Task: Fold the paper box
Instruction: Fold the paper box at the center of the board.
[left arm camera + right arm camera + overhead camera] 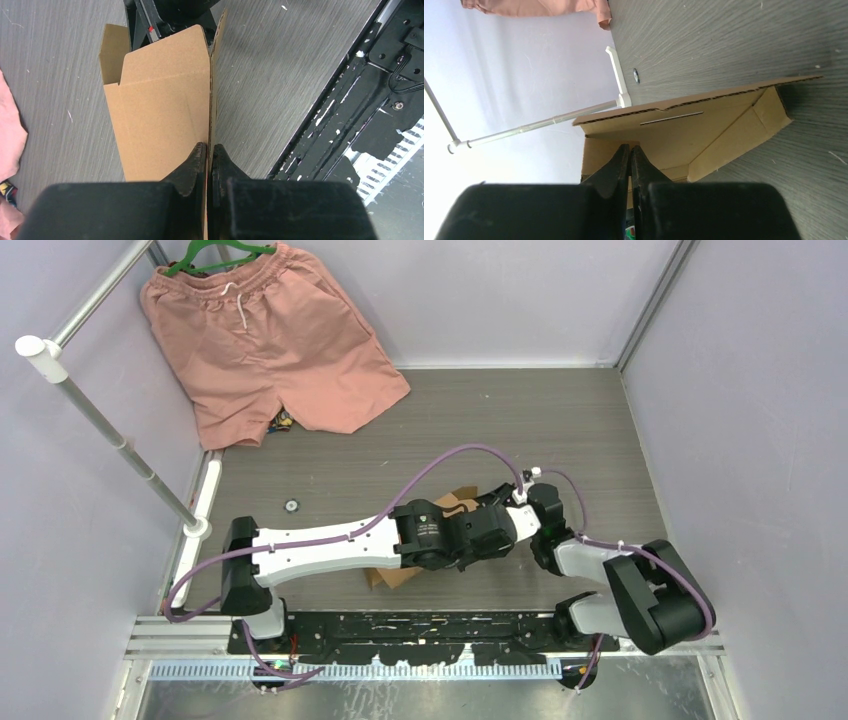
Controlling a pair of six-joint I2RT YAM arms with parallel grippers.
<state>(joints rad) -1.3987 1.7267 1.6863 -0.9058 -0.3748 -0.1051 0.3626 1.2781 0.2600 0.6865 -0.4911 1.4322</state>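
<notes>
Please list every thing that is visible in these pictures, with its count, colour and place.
paper box: one, brown cardboard, partly folded, on the table between the grippers
shorts: one pair, salmon-pink, far left corner
hanger: one, green, above the shorts
pole: one, white, slanting along the left side
small round object: one, dark, on the table left of the box; too small to identify
table: one, grey wood grain
left gripper: one, black, shut on a box edge
right gripper: one, black, shut on the box's other end
</notes>
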